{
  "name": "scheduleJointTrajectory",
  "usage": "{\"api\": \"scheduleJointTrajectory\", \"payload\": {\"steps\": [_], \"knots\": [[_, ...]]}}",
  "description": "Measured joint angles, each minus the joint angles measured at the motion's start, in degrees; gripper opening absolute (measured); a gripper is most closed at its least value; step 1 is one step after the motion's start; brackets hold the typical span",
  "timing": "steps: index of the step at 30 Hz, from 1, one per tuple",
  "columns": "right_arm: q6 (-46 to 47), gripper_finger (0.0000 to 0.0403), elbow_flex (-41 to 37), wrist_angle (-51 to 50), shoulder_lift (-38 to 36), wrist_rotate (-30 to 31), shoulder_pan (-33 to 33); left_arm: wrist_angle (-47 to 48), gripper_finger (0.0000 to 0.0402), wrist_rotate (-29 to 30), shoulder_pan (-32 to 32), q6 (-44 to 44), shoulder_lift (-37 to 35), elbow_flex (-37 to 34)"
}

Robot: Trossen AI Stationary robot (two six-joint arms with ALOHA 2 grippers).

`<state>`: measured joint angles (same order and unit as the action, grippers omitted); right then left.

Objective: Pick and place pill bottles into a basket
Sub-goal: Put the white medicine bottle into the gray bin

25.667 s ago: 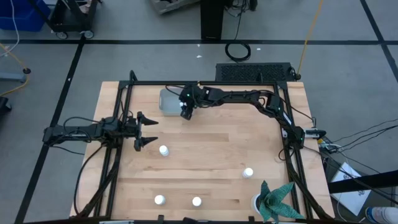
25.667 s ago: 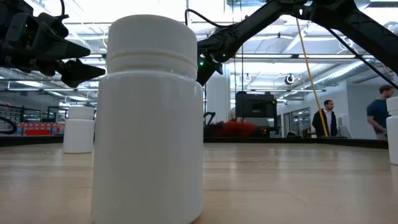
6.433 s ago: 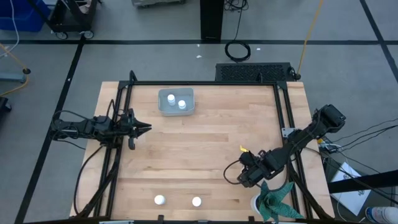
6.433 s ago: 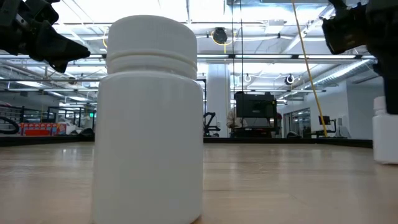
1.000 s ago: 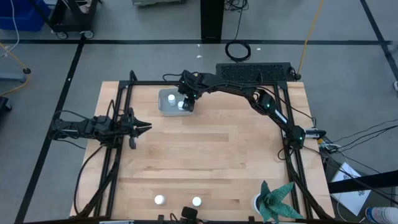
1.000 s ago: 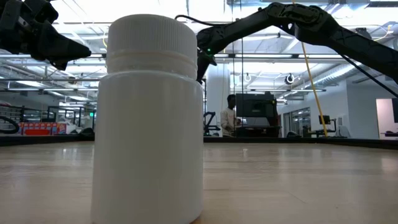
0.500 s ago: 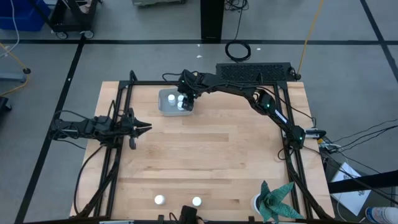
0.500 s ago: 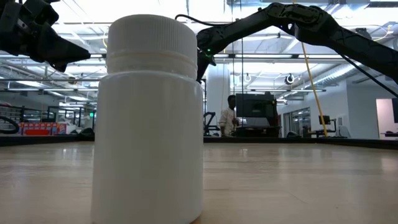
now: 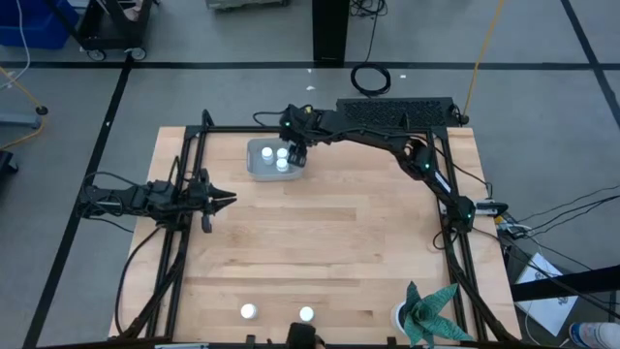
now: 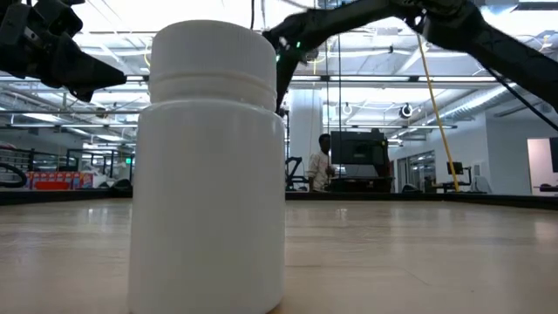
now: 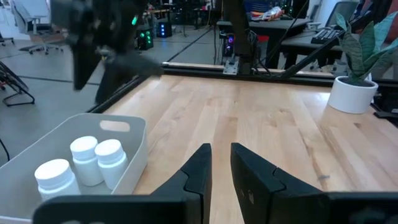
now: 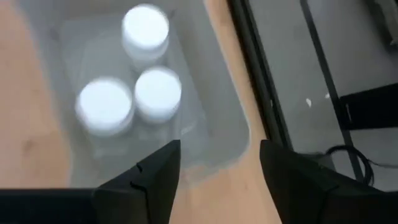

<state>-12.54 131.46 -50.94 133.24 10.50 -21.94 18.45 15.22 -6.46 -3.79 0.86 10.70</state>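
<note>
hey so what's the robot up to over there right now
It is moving pill bottles into a basket at the table's far side. The right gripper hangs over the basket, jaws open and empty, with three bottles inside. Two more bottles stand at the near edge. The left gripper waits at the left, jaws nearly shut and empty.

bare tabletop (image 9: 320, 233) mid-table, right tool (image 9: 294, 158) hanging over basket (image 9: 258, 165)

Robotics lab, open hall with ceiling strip lights (image 10: 366, 83), desks, monitor (image 10: 353, 148), taped floor (image 9: 194, 68)
</note>
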Motion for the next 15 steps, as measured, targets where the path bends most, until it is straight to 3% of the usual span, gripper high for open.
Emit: {"api": "scheduleJointTrajectory", "payload": {"steps": [5, 12, 15], "knots": [[2.97, 0.0176, 0.00, -5.63, -5.35, -1.86, 1.02, 0.19, 0.0067, -0.09, 0.00, -1.82, 0.17, 0.00], [4.47, 0.0017, 0.00, -8.71, -11.66, -4.57, 5.99, -0.17, 0.0067, 0.04, 0.00, -4.40, 0.25, 0.00], [5.00, 0.0011, 0.00, -9.11, -13.32, -4.59, 9.28, -0.12, 0.0067, -0.13, 0.00, -5.54, 0.26, 0.00]]}}
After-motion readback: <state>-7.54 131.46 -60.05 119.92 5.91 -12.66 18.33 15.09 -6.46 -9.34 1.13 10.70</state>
